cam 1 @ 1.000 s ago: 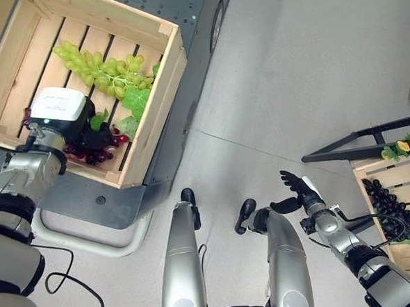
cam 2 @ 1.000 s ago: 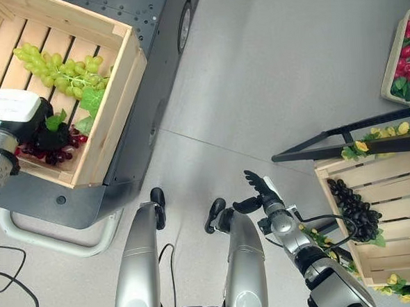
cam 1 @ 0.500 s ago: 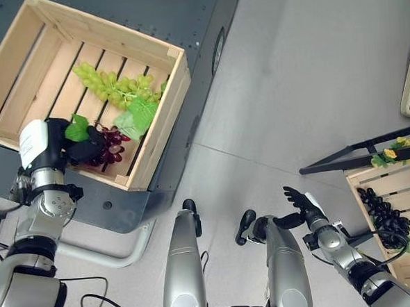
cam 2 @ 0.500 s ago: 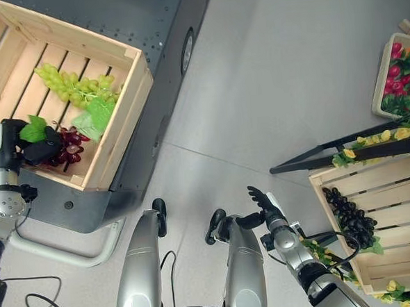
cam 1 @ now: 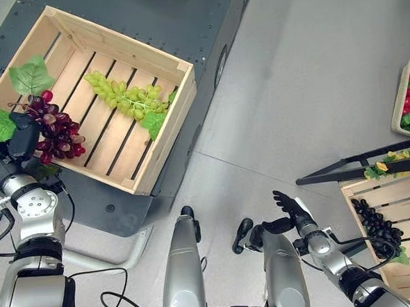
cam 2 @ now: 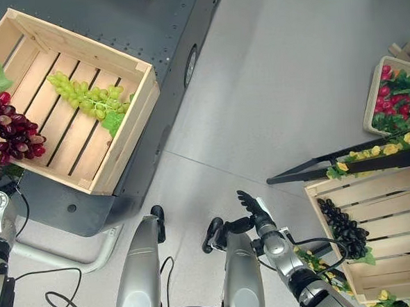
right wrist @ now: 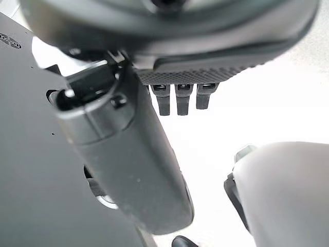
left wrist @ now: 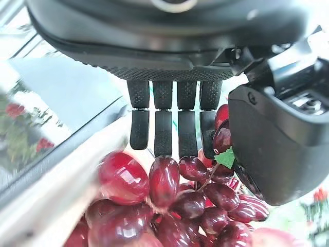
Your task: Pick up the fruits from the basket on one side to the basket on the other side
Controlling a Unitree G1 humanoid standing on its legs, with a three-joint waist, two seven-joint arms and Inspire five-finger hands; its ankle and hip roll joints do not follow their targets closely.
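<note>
So the bunch of red grapes (cam 1: 54, 131) is gripped by the left robot hand (cam 1: 20, 140), fingers and thumb curled around the top of the cluster. The grapes are glossy, dark red to maroon and oval, packed tight, and two green leaves (cam 1: 32, 75) are attached at the stem end, one above the robot hand and one just beside it. In the left wrist view the grapes (left wrist: 169, 206) can be seen hanging right under the fingers (left wrist: 163, 126). The bunch is held over the near end of the wooden crate (cam 1: 168, 121), just past the robot hand; whether it touches the slats can't be told.

Further along in the same crate, well away from the left robot hand, a bunch of green grapes (cam 1: 121, 97) with a leaf is laid across the slats. The crate is set on a dark grey bench (cam 1: 183, 22).

The right robot hand (cam 1: 288, 207) is held low with its fingers spread straight and nothing in it. Off to its outer side a second wooden crate (cam 2: 384, 233) is seen with a bunch of black grapes (cam 2: 342, 228) in it, trimmed with yellow flowers (cam 2: 406, 138). Beyond that, a smaller box of red fruit (cam 2: 389, 97) is seen. Everything stands on a plain light grey floor (cam 1: 311, 70).
</note>
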